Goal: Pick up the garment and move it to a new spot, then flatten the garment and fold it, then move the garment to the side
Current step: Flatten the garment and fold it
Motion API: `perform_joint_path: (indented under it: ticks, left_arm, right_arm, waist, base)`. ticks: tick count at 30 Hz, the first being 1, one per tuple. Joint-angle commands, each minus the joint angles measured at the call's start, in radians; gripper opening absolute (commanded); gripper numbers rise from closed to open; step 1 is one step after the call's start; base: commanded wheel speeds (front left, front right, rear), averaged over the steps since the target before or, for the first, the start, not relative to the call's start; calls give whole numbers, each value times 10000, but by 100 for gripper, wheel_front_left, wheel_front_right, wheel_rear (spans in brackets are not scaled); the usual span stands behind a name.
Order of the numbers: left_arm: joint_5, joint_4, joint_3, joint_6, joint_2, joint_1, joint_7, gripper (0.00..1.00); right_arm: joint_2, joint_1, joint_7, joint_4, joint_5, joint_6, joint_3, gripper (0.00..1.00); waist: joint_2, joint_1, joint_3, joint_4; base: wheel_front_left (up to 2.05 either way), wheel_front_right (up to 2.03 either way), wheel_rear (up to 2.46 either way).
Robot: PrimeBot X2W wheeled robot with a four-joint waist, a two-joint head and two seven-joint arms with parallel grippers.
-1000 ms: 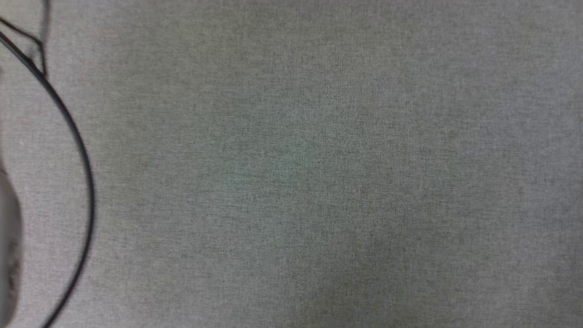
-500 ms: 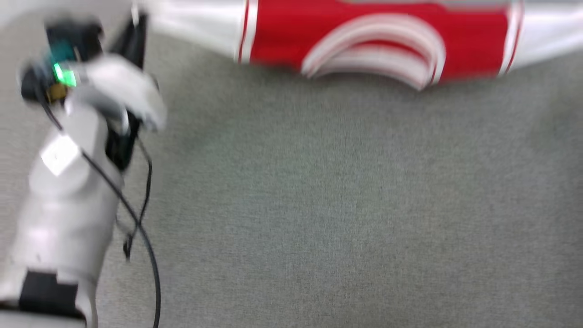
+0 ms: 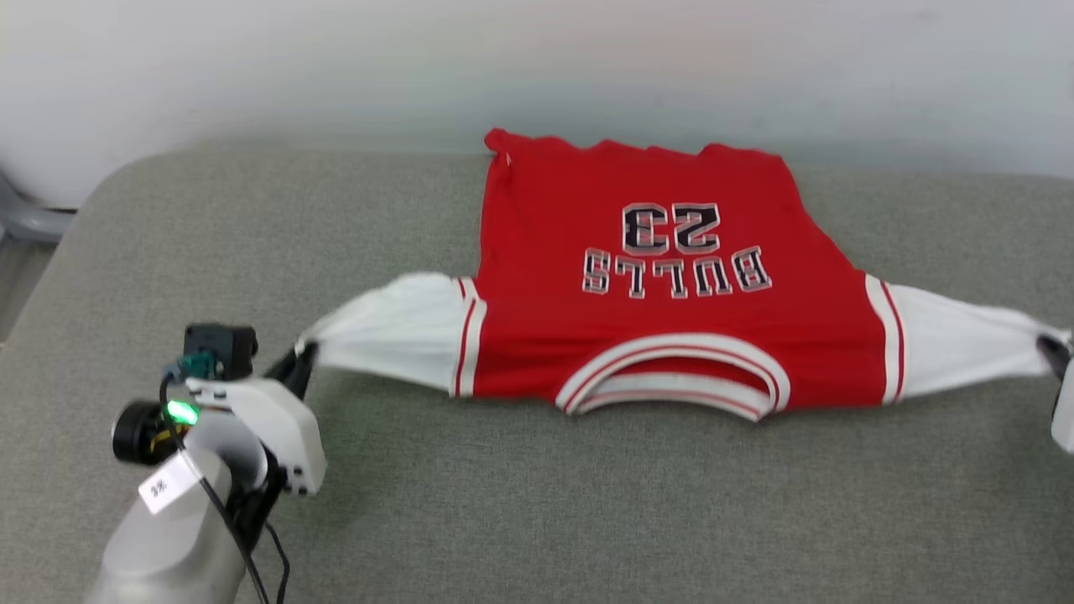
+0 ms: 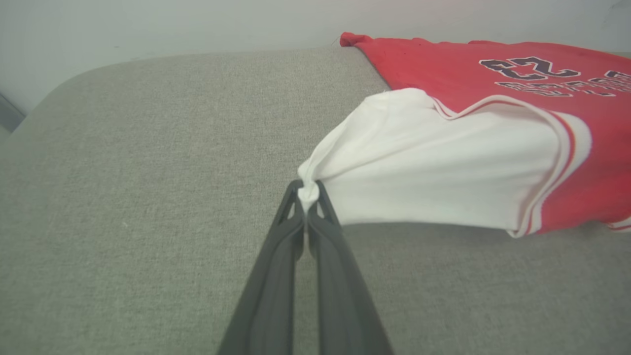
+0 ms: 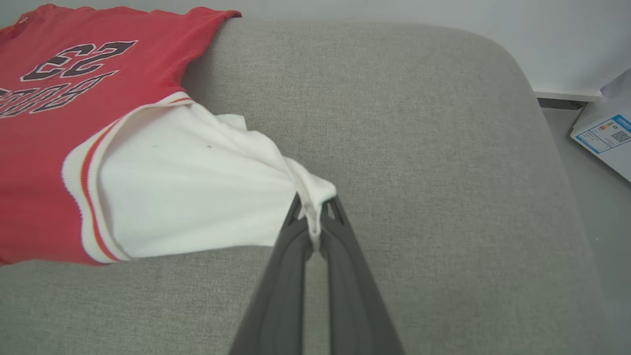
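The garment (image 3: 671, 335) lies on the padded top (image 3: 537, 503), nearer its back edge, with the wall (image 3: 537, 67) behind it. Its neck hole faces the robot and its bottom hem faces the wall. The left gripper (image 3: 304, 351) pinches the left sleeve tip and the right gripper (image 3: 1050, 346) pinches the right one, with the garment between them.

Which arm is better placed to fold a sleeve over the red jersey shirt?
Probably left: the left gripper pinches a white sleeve of the red jersey shirt well inside the head view; the right gripper grips at that view's edge.
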Motion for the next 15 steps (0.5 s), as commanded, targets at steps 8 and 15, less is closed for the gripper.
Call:
perform_joint_path:
  ticks: [8, 15]
  left_arm:
    - [-645, -1604, -305, 40, 1043, 2419, 1743, 0]
    - [-862, -4005, -423, 540, 1947, 4393, 3298, 0]
  right_arm:
    - [-677, 2388, 1814, -1384, 903, -35, -646, 0]
    - [-878, 4451, 3250, -2892, 1118, -42, -1792, 0]
  waist:
    - [0, 4, -882, -85]
    - [0, 4, -1117, -115]
  base:
    - [0, 0, 0]
    - [0, 0, 0]
